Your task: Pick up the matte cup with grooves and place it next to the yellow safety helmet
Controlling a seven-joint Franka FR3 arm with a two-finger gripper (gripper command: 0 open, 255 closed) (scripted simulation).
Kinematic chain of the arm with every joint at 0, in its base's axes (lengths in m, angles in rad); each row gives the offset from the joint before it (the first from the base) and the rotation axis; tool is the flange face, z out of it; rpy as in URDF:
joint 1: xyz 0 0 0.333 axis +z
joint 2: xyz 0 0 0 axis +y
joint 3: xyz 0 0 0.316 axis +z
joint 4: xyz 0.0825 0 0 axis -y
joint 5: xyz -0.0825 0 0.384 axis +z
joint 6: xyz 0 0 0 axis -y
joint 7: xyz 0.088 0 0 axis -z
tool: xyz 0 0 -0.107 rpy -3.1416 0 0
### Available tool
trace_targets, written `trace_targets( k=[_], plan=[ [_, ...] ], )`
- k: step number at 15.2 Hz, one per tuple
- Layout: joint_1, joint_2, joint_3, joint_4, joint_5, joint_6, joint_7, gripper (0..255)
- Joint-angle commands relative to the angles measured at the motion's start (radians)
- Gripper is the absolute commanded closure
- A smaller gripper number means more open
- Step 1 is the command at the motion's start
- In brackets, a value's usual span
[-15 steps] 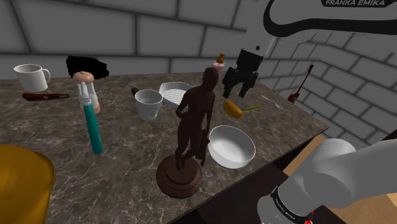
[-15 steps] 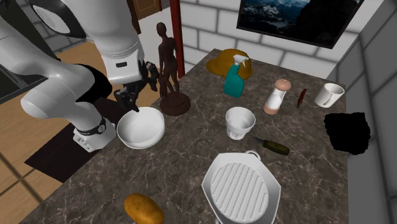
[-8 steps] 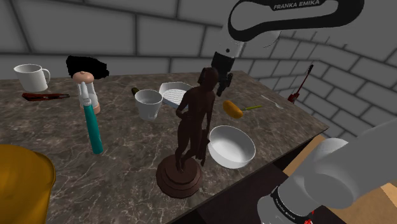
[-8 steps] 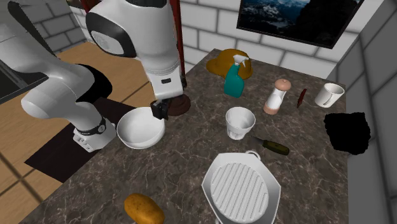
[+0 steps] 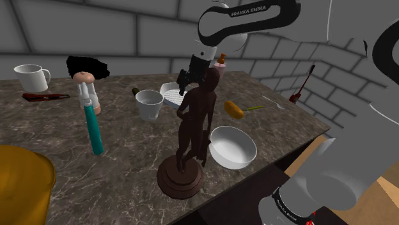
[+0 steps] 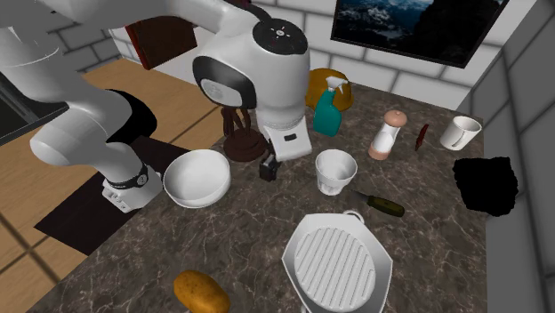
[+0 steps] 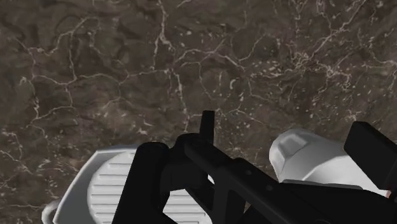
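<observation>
Hand (image 6: 267,169): it hangs low over the dark marbled bench (image 6: 267,240), pointing down. In the second exterior view it sits between the white bowl (image 6: 197,178) and the cup (image 6: 336,171), near the cup and not touching it. In the wrist view the black fingers (image 7: 149,172) stand wide apart with nothing clasped between them.

Cup: white, grooved, upright on the bench. In the second exterior view it stands apart from the teal spray bottle (image 6: 329,111), with the white ridged dish (image 6: 338,262) nearer the camera. In the shoulder view the cup (image 5: 149,104) stands to the left of the ridged dish (image 5: 176,93), and the hand is partly hidden behind the head of the brown figurine (image 5: 192,128).

Helmet (image 6: 313,84): yellow, at the bench's far edge in the second exterior view, just behind the spray bottle and well apart from the cup. In the shoulder view it fills the lower left corner (image 5: 19,185).
</observation>
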Motion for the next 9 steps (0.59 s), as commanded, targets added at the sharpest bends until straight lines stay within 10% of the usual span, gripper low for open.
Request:
trace_targets(
  k=[1,9],
  plan=[
    [0.006,0.082,0.006,0.073,0.003,0.011,0.006,0],
    [0.027,0.403,0.022,0.411,0.003,0.003,0.031,0]
  ],
)
